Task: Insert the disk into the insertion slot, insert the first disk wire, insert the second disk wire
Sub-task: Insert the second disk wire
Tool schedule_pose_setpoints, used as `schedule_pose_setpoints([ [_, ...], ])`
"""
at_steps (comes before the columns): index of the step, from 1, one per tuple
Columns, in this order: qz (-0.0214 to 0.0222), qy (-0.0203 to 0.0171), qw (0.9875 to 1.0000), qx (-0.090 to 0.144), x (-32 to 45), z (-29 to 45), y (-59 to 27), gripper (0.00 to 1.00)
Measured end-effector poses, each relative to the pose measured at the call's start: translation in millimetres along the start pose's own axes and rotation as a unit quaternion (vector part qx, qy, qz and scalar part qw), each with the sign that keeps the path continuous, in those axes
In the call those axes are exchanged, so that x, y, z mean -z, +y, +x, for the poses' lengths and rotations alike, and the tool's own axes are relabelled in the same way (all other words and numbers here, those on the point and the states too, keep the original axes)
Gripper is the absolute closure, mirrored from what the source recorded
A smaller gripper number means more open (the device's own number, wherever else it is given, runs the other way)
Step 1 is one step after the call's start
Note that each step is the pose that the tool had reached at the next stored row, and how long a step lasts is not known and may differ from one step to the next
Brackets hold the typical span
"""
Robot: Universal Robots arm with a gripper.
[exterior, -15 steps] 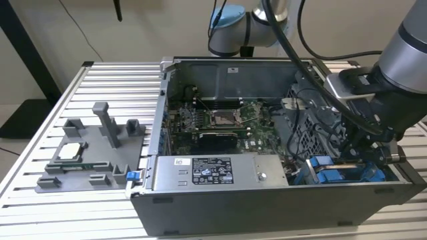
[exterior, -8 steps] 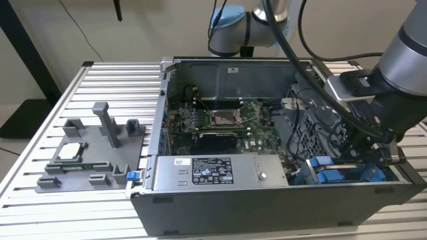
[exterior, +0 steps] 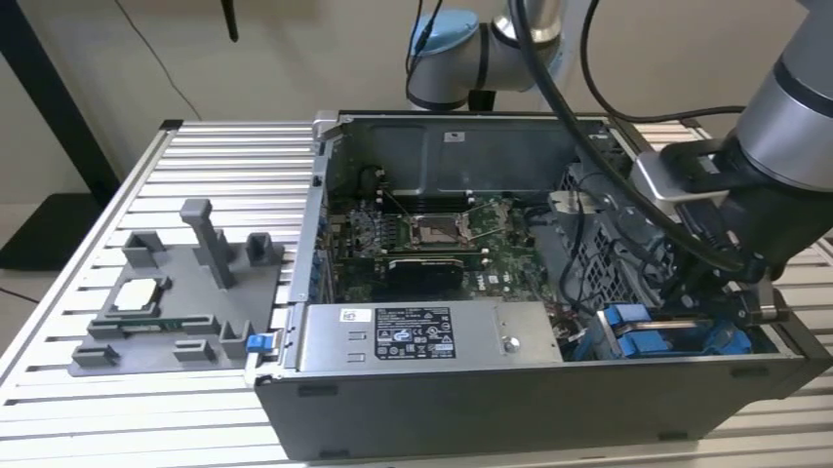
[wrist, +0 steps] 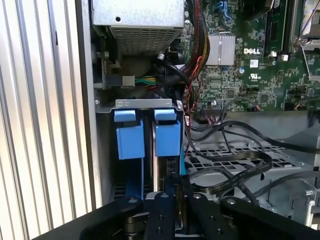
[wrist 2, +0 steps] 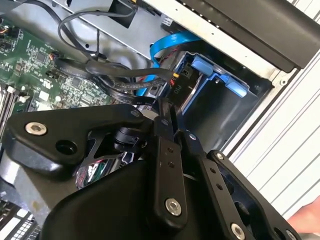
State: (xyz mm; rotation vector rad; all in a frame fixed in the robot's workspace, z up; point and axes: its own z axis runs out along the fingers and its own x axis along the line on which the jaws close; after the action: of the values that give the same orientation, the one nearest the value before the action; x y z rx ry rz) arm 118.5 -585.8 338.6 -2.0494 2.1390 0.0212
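Arm reaches down into case beside power supply (exterior: 430,333); gripper (wrist: 172,192) fingers pressed together above disk (wrist: 167,137) in insertion slot (wrist: 145,103); fingertip contact obscured.

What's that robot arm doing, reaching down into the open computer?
The gripper on the arm is down in a corner of the open computer case, at the drive bay. In the first wrist view, two blue carrier brackets stand side by side in that bay, so the disk appears to be seated already. The fingers look closed at the disk's end, where dark cables run.
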Motion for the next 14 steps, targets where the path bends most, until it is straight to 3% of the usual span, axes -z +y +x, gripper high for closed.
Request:
schedule_pose_setpoints([
  [5,0.0001,0.0006,1.0000,-0.001,-5.0,0.6,0.6,1.00],
  [7,0.0001,-0.0026,1.0000,-0.001,-3.3,0.4,0.4,1.00],
  [8,0.0001,-0.0032,1.0000,-0.001,-0.1,0.0,0.0,0.00],
  [14,0.0000,-0.0027,1.0000,-0.001,27.5,-4.0,-2.8,0.00],
])
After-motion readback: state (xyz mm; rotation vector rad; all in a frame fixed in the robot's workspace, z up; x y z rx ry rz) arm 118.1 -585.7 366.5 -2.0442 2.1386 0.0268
